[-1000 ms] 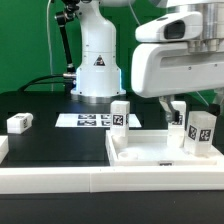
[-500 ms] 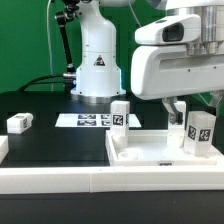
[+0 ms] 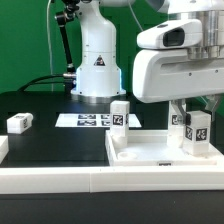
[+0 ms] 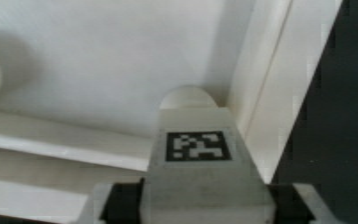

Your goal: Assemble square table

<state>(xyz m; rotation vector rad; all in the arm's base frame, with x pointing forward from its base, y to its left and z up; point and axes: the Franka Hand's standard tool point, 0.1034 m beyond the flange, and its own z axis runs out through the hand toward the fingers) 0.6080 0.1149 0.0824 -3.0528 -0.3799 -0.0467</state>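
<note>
The square table's white top [image 3: 150, 160] lies rim-up at the exterior view's right. One tagged white leg [image 3: 119, 115] stands at its back left corner, and another leg [image 3: 200, 130] stands near its right rim. My gripper [image 3: 197, 113] hangs straight over this right leg and straddles it. In the wrist view the leg [image 4: 202, 140] sits between my fingers [image 4: 119, 200], which have closed onto it. The rim [image 4: 274, 60] runs beside the leg. A third leg [image 3: 19, 123] lies on the black table at the left.
The marker board [image 3: 88, 120] lies flat in front of the robot base [image 3: 97, 60]. A long white rail [image 3: 50, 182] edges the near side of the black surface.
The hand has sunk slightly over the right leg and its fingers have drawn closer around it. The leg has shifted slightly left and straightened, and the other parts have not moved.
</note>
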